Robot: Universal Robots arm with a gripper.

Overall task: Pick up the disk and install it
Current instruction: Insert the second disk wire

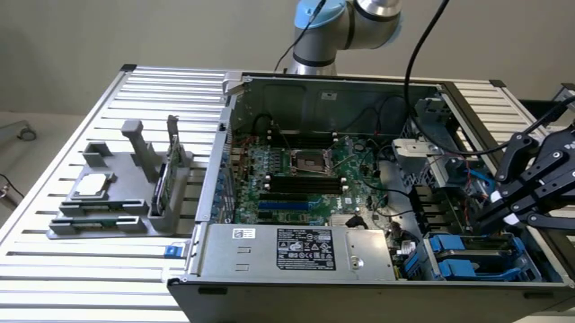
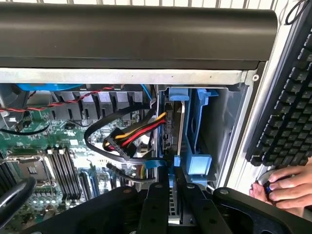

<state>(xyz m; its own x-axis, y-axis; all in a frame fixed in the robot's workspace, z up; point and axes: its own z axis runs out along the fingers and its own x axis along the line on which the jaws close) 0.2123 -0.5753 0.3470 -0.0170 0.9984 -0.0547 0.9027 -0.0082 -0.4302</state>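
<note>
Okay, here's how it looks:

1. The black two-fingered gripper point(image 2: 173, 185) is at the exterior view's right, hanging over the near right corner of the open grey metal computer case point(image 1: 269, 286).
2. Its fingers point(image 2: 158, 195) are pinched narrow on the disk point(image 2: 174, 127), a flat silver hard drive in a blue plastic frame. It's held on edge, so you mostly see a thin slab.
3. The disk stands upright in the case's drive bay, just beside a blue plastic carrier point(image 2: 197, 131) sitting in that bay. How far in it's seated, I can't tell.
4. A bundle of black, red and yellow cables point(image 2: 131, 139) loops close by the disk, on the side of the green motherboard point(image 1: 306, 182).
5. A silver power supply box with a white label point(image 1: 297, 249) fills the near part of the case, left of the drive bay.
6. On the slatted aluminium table point(image 1: 108, 269), at the exterior view's left and well apart from the case, there's a grey holder tray point(image 1: 134, 225) with a small square silver chip point(image 1: 93, 185) and an upright narrow circuit card point(image 1: 161, 188).
7. Outside the case wall in the wrist view, a person's hand point(image 2: 287, 184) rests by a black keyboard point(image 2: 287, 97).
</note>
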